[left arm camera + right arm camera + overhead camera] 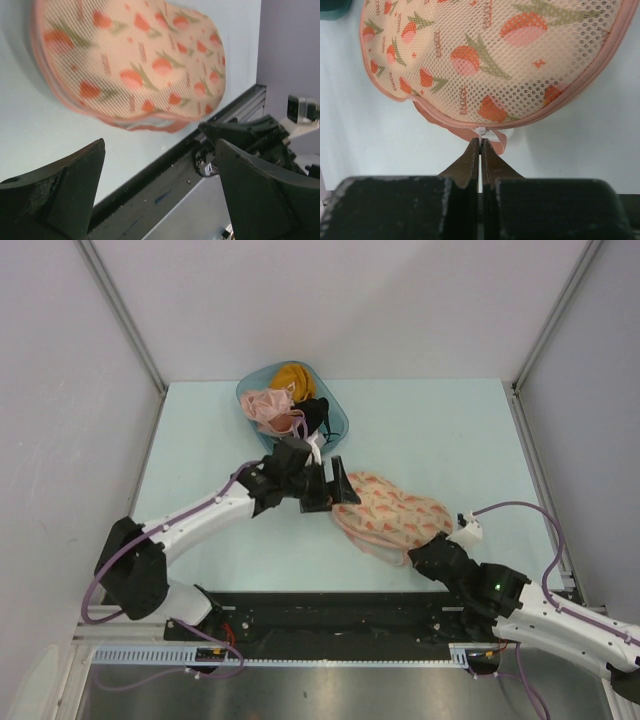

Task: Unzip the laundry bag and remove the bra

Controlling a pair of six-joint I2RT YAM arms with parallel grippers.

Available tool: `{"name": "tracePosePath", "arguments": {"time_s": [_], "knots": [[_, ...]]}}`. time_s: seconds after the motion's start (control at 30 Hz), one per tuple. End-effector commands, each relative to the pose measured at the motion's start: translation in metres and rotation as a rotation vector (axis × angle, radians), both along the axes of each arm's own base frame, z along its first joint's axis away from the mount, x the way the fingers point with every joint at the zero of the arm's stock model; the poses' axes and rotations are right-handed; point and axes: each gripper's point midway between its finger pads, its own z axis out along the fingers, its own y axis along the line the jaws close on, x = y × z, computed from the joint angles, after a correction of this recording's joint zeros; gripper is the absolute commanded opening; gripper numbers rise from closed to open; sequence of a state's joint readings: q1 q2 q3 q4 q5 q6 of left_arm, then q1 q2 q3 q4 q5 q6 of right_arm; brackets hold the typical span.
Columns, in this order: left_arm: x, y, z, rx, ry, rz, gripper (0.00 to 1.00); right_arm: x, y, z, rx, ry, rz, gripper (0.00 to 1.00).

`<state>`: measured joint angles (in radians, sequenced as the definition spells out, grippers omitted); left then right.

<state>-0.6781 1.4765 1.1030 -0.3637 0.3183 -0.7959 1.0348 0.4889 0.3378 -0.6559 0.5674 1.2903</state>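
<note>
A teal tub (341, 424) is sitting at the far side of the pale counter (440, 430), left of centre. A pink bra (268, 408) is lying in it at the left, a mustard-yellow one (292, 376) is bunching at the far end, and something black (318, 412) is showing at the right, too tangled to name. A black rail (340, 612) is running along the counter's near edge. Grey walls (330, 300) are closing in the sides and back.

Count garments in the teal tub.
2 clear: pink garment at left, mustard garment at far side. Dark fabric at right may be a third; more may lie hidden.
</note>
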Motion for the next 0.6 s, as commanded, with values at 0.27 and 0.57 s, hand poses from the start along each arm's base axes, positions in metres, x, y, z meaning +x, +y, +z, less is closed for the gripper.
{"name": "tracePosePath", "arguments": {"time_s": [0.27, 0.57], "knots": [[-0.046, -0.022, -0.059, -0.147, 0.237, 0.167, 0.97, 0.006, 0.004, 0.019, 0.081, -0.054, -0.020, 0.00], [-0.027, -0.050, -0.072, -0.190, 0.246, 0.217, 0.93, 0.005, 0.005, 0.017, 0.094, -0.049, -0.022, 0.00]]}}
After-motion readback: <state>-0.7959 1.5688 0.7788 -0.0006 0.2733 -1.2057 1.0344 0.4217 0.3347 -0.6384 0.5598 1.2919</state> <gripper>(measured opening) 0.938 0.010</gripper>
